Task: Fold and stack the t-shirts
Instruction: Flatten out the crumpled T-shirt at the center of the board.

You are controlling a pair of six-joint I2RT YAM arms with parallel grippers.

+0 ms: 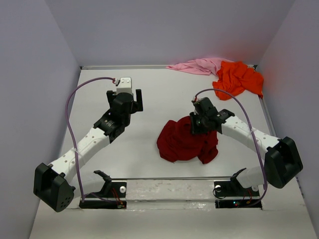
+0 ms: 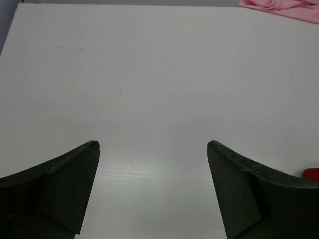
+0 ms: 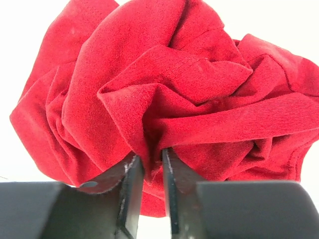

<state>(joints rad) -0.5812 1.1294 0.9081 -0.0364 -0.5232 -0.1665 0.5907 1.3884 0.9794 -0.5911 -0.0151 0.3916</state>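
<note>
Right claw [image 3: 152,157] clamped on one thin fold atop the crumpled red shirt [image 1: 182,142] on the desk [image 1: 149,99], left claw [image 2: 153,144] spread wide left of it, orange shirt [image 1: 239,78] and pink shirt [image 1: 199,65] heaped behind it; such a small pinch may slip when lifted.

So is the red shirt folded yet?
No, crumpled. The red shirt lies in a bunched heap, creases everywhere, and the right pincer pinches a ridge of it.
</note>
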